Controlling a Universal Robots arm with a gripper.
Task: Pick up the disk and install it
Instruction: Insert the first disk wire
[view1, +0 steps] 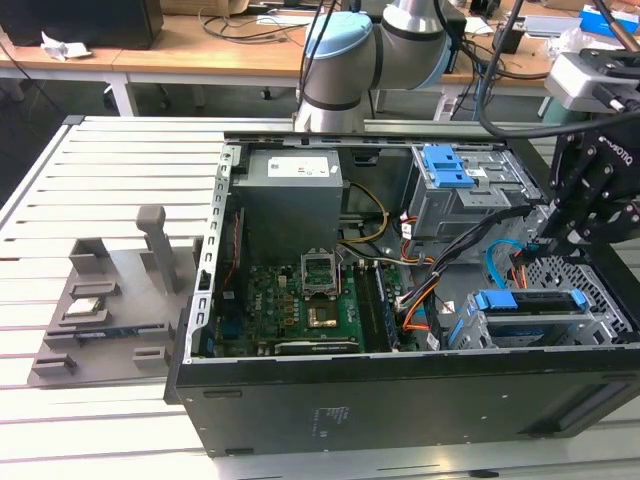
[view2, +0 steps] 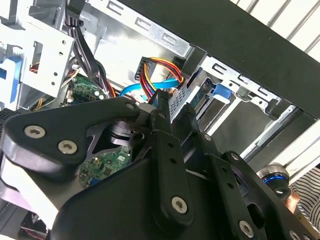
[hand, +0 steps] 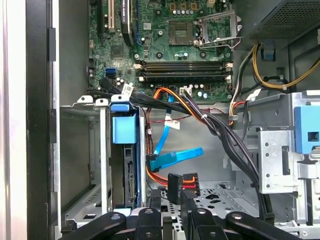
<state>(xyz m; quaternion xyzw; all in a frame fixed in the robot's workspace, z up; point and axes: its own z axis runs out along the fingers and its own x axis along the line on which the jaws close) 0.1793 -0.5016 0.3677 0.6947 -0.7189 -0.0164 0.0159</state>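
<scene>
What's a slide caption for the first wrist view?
Gripper above the open computer case, beside the blue-tabbed disk seated in its cage below the motherboard.

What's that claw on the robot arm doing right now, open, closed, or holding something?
Gripper: slightly open and empty, by the black cable plug with coloured wires, inside the computer case.

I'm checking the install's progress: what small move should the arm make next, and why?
Likely a small sideways shift of the gripper toward the disk. The disk already stands in the drive cage, while the black connector by the gripper lies apart from it.
</scene>
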